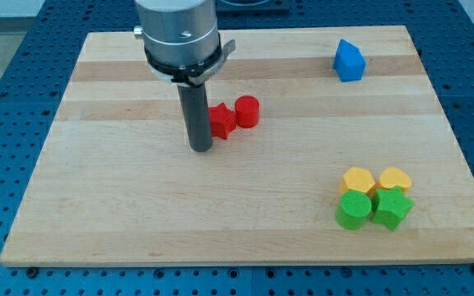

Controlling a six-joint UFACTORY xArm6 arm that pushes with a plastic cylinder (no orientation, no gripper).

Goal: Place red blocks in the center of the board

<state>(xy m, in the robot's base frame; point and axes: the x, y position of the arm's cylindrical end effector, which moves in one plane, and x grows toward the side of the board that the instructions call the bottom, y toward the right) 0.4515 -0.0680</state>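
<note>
Resting my tip (pixel 201 149) beside red star block (pixel 220 121), red cylinder (pixel 247 111) adjoining, no hand, no writing.

Two red blocks, a star (pixel 221 121) and a cylinder (pixel 247 112); one blue block (pixel 349 62); two yellow (pixel 358 180) (pixel 395 178), two green (pixel 354 210) (pixel 392 207); pale striped wooden worktop (pixel 122 214); dark rod (pixel 197 115).

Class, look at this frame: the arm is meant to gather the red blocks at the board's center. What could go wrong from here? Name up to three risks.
1. My tip sits just left of the red star block, which seems to touch the red cylinder. An off-center push may split the pair.
2. Both reds already lie near the middle of the board, so a long push rightward could overshoot.
3. The rod hides the star's left edge, so contact is hard to judge.
</note>
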